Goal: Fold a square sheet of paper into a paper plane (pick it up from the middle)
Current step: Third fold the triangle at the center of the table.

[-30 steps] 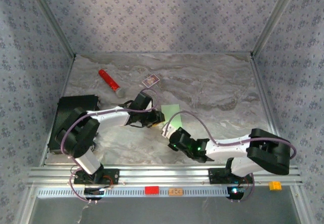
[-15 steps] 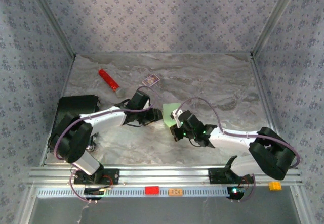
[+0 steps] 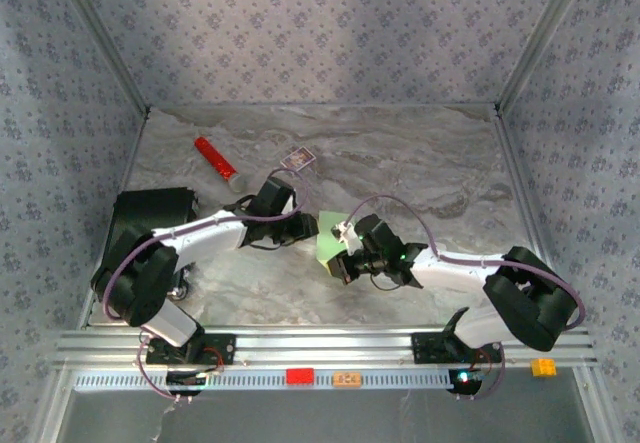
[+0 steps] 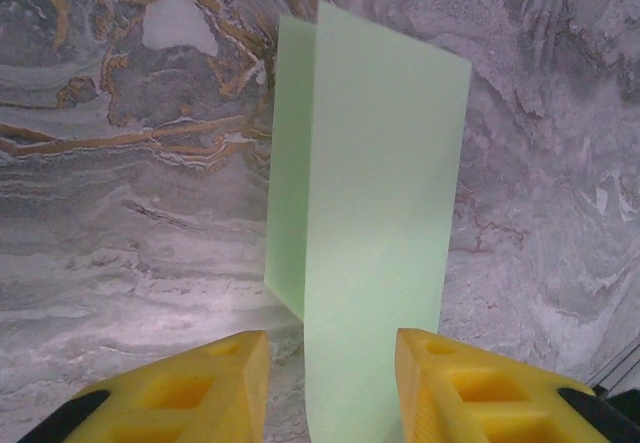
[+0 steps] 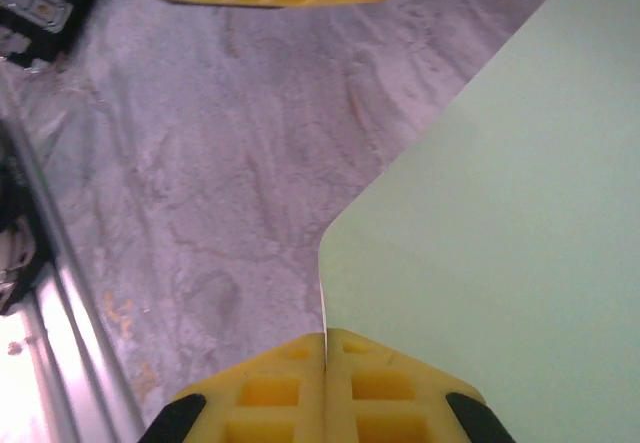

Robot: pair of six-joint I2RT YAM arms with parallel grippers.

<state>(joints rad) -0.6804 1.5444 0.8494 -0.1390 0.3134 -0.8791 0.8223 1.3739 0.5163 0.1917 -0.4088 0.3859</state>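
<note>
Near the centre of the top view, the square sheet of paper (image 3: pixel 330 248), folded along one straight crease into a narrower strip, sits between the two tools. The right gripper (image 5: pixel 325 383) is pinched fully closed on the sheet's edge, beside a blunt corner. The left gripper (image 4: pixel 330 378) stands parted, a yellow finger on either side of the strip with a gap at the left long edge only. Bare marbled table (image 3: pixel 440 163) lies open to the right and at the top. The red cylinder (image 3: pixel 215 158) and card box (image 3: pixel 297 159) lie well apart at upper left.
</note>
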